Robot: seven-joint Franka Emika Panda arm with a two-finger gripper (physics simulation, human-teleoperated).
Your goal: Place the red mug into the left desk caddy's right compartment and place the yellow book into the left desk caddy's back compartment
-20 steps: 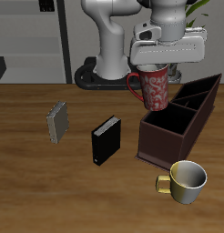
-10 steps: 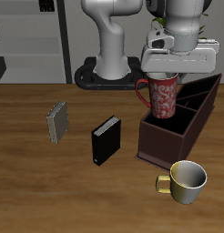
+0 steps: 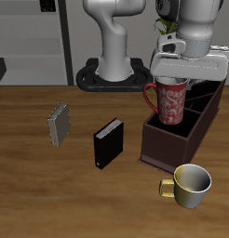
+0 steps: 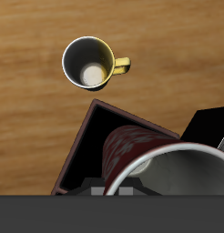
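My gripper (image 3: pixel 178 82) is shut on the rim of the red mug (image 3: pixel 170 101), which hangs upright with its loop handle (image 3: pixel 150 96) toward the books. The mug is just above the large square section (image 3: pixel 168 138) of the dark brown left desk caddy (image 3: pixel 155 148), its base at about the caddy's rim. In the wrist view the mug (image 4: pixel 132 150) fills the space over the caddy (image 4: pixel 79 146). The yellow book (image 3: pixel 59 124) stands on the table well away, toward the other side.
A black book (image 3: pixel 108 142) stands between the yellow book and the caddy. A yellow-and-white mug (image 3: pixel 190 185) with a golden handle sits in front of the caddy near the table's front edge; it also shows in the wrist view (image 4: pixel 89 63). The robot's base (image 3: pixel 112 70) is behind.
The gripper has carried the red mug sideways from beside the caddy to over its large section and lowered it. The mug has stayed upright.
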